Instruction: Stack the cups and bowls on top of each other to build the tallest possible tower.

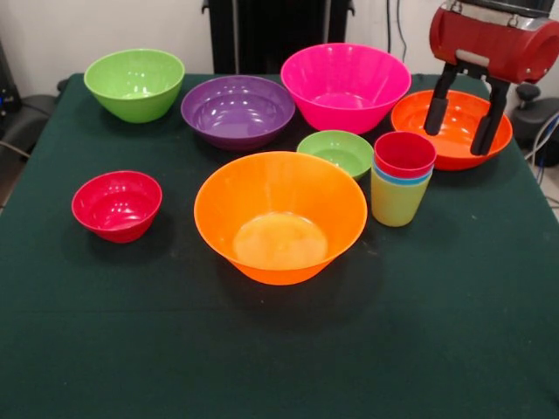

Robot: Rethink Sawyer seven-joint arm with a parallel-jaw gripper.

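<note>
Three cups stand nested right of centre as a short tower (400,181): yellow-green cup (395,202) lowest, a blue rim (402,178) above it, red cup (405,154) on top. Around them sit the bowls: big orange (280,216), pink (345,85), purple (238,111), lime green (134,83), small green (335,153), small red (117,204) and red-orange (452,128). My gripper (460,131) hangs open over the red-orange bowl at the upper right, its two black fingers (436,110) spread with nothing between them.
Everything rests on a dark green cloth-covered table (279,349). Black equipment and cables stand beyond the table's far and right edges.
</note>
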